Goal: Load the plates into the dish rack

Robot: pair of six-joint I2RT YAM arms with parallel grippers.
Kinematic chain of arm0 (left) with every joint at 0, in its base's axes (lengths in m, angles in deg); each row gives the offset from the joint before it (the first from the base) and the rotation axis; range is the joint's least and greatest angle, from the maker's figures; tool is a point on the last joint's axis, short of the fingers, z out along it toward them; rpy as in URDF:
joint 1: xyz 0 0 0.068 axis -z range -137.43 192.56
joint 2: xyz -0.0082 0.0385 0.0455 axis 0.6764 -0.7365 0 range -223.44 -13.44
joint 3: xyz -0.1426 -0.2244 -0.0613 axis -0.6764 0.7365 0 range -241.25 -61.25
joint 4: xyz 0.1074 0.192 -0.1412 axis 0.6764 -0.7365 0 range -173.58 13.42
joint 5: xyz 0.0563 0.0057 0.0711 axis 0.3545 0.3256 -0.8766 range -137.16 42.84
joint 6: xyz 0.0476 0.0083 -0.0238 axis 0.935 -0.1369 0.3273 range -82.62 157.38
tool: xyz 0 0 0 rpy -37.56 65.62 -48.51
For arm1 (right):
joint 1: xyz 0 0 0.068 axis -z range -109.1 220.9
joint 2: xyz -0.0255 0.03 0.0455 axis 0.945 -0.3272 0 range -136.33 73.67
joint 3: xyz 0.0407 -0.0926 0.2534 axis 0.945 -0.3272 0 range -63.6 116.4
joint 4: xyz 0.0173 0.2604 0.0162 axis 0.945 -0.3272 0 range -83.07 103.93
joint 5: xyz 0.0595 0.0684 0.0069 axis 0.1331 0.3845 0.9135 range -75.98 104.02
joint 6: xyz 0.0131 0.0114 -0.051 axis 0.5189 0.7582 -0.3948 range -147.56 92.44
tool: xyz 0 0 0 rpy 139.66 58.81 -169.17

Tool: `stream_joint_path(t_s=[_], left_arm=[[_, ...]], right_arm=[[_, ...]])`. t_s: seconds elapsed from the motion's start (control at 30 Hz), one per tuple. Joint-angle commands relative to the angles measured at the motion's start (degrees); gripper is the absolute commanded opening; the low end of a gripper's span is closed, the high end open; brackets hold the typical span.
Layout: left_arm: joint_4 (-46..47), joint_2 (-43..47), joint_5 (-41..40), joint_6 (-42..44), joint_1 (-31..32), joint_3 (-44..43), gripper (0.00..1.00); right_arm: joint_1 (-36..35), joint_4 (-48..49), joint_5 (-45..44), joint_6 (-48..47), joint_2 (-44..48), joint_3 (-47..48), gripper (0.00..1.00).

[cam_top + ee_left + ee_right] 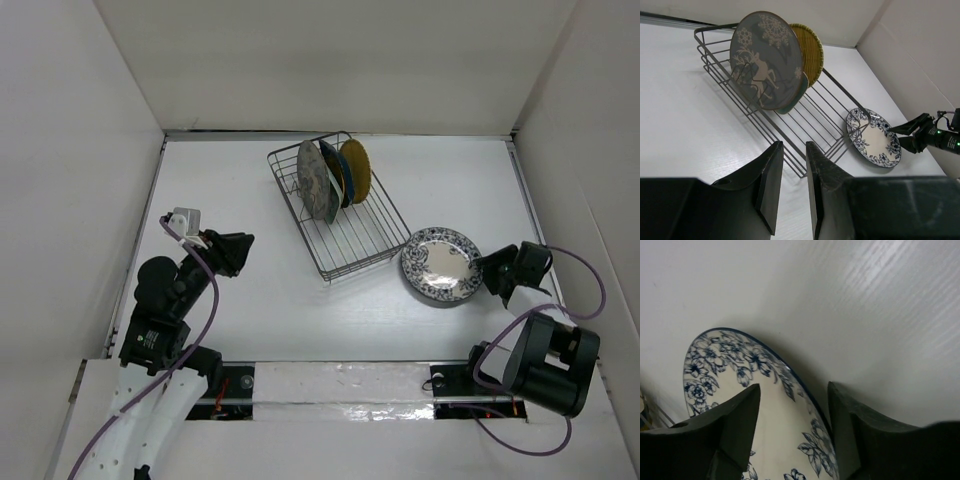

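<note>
The dish rack (372, 238) stands mid-table and holds the grey deer plate (315, 182), a dark blue dish (335, 172) and a yellow plate (357, 170) upright. The blue-and-white plate (440, 263) lies by the rack's right corner. My right gripper (487, 270) is open, with the plate's near rim (730, 370) between its fingers (740, 415), one over the plate and one outside. My left gripper (246, 246) is empty left of the rack (790, 130), its jaws narrowly apart (792, 145). The mint dish shows just behind the deer plate.
White walls enclose the table on the left, back and right. The right wall stands close behind the right arm (545, 360). In the left wrist view the deer plate (762, 60) hides most of the yellow plate (809, 50).
</note>
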Motion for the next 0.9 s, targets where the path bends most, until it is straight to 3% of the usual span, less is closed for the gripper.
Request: stream_joint_path(t_s=[0.0,0.1,0.2,0.33,0.37,0.6,0.73,0.87], left_arm=[[1.4,0.3,-1.5,0.9,0.2,-2.6,0.22],[1.2,-0.1,-1.9,0.9,0.2,-2.5,0.22],[1.3,-0.7,-2.3,0.9,0.2,-2.5,0.22],[1.4,-1.3,-2.3,1.0,0.2,-2.6,0.22],[1.5,-1.7,-2.4,1.0,0.2,-2.5,0.22],[1.6,-2.5,-2.7,1.0,0.2,-2.5,0.22],[1.8,-3.3,-2.3,1.0,0.2,-2.5,0.22],[1.9,-3.6,-2.0,1.0,-0.3,-2.5,0.22]], right_arm=[[0.6,0.5,1.1,0.1,-3.2,-0.9,0.52],[2.2,1.4,-2.5,1.3,-0.7,-1.7,0.29],[2.8,4.2,-3.9,3.1,3.5,-3.6,0.14],[2.8,7.4,-0.7,3.2,3.6,-3.8,0.05],[2.8,8.4,0.9,2.7,3.0,-3.8,0.06],[2.8,10.6,2.2,-0.9,-1.7,-5.3,0.43],[2.8,13.2,5.2,-0.3,-5.1,-5.5,0.54],[2.8,18.8,9.1,1.6,-12.0,-5.0,0.56]])
